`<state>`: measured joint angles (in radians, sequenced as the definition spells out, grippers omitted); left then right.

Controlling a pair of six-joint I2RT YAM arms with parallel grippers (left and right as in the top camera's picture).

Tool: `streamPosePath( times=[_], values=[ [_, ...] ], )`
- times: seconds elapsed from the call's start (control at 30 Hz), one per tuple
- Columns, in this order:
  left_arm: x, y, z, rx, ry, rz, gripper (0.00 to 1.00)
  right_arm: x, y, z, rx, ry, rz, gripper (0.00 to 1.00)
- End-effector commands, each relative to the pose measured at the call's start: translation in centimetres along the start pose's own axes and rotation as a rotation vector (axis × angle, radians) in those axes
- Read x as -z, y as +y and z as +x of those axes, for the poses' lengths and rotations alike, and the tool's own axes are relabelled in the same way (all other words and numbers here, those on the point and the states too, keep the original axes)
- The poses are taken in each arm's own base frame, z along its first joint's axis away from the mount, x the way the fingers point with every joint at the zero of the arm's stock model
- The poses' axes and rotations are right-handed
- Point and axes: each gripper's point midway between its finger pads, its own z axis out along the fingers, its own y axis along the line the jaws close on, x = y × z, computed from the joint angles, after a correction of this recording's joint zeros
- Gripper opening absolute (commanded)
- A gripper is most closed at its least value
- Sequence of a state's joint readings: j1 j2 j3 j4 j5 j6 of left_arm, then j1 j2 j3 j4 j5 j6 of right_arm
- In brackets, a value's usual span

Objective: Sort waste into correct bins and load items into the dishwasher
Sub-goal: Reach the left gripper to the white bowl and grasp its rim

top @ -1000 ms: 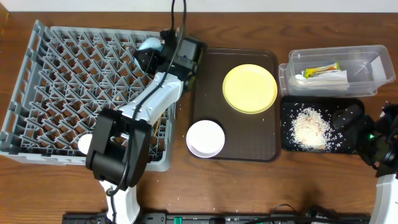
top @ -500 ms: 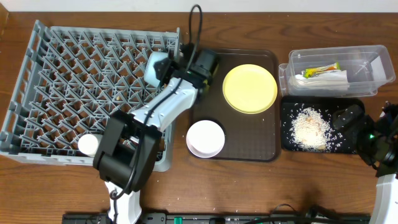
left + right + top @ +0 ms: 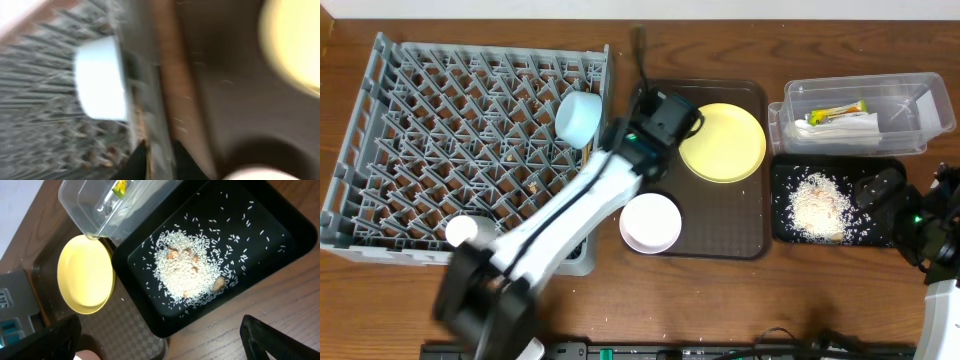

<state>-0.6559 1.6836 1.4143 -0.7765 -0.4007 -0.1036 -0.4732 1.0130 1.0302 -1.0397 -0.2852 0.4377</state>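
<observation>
The light-blue bowl (image 3: 578, 117) lies on its side in the grey dish rack (image 3: 410, 150), near its right edge; it also shows in the blurred left wrist view (image 3: 100, 77). My left gripper (image 3: 665, 120) is over the brown tray's left edge, clear of the bowl, its fingers (image 3: 159, 155) slightly apart and empty. The yellow plate (image 3: 725, 142) and white bowl (image 3: 651, 222) sit on the brown tray. The small white cup (image 3: 461, 231) is in the rack's front. My right gripper (image 3: 160, 340) is wide open and empty, over the black tray's right end. Wooden chopsticks show beside the light-blue bowl.
The brown serving tray (image 3: 740, 225) lies between the rack and the bins. The clear tub (image 3: 910, 95) holds the white napkin (image 3: 840, 125) and snack wrapper (image 3: 838, 113). The black tray holds rice crumbs (image 3: 817, 205). A few crumbs lie on the table front.
My left gripper let go of the light-blue bowl in the rack and swung right, toward the brown tray. The right arm has not moved.
</observation>
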Motion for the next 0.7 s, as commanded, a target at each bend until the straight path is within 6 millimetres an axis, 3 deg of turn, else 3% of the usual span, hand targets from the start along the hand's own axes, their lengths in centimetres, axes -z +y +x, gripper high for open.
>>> streamPosePath(
  times=[0.0, 0.13, 0.33, 0.53, 0.67],
  values=[
    [3.4, -5.7, 1.0, 0.128, 0.072, 0.416, 0.08, -0.1, -0.1, 0.1, -0.008, 0.006, -0.003, 0.99],
    [4.5, -9.3, 4.1, 0.096, 0.211, 0.595, 0.08, -0.1, -0.1, 0.1, -0.008, 0.006, -0.003, 0.99],
    [1.3, -11.5, 9.7, 0.079, 0.356, 0.505, 0.08, -0.1, -0.1, 0.1, -0.008, 0.006, -0.003, 0.99],
    [-1.3, -14.2, 11.1, 0.064, 0.372, 0.492, 0.08, -0.1, -0.1, 0.1, -0.008, 0.006, -0.003, 0.99],
    [-0.7, -19.8, 10.9, 0.028, 0.363, 0.687, 0.08, -0.1, -0.1, 0.1, -0.008, 0.006, -0.003, 0.99]
  ],
)
